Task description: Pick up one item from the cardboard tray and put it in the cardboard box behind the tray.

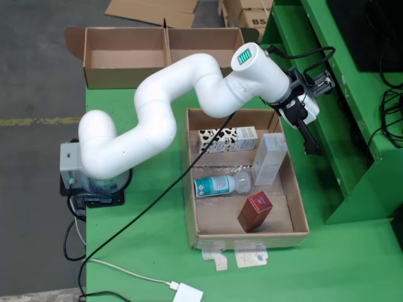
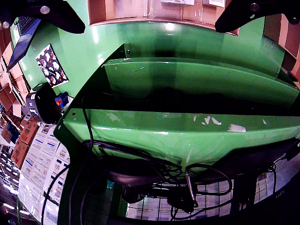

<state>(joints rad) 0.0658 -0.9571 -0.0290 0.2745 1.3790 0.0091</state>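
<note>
— How's the white jointed robot arm sitting?

— It snakes up from its grey base at the left edge of the green surface in the fixed view, bends twice, and its wrist hangs past the far right corner of the shallow brown cardboard tray. The black gripper points down beside the tray's right wall; its jaws stand apart, holding nothing.

— What's in the tray?

— Four items. A cow-patterned carton lies along the back wall, long axis left to right. A white tall box stands tilted at the right. A clear bottle with teal label lies sideways, cap rightward. A dark red small box sits skewed near the front.

— And the target?

— One two-compartment open cardboard box behind the tray.
</note>
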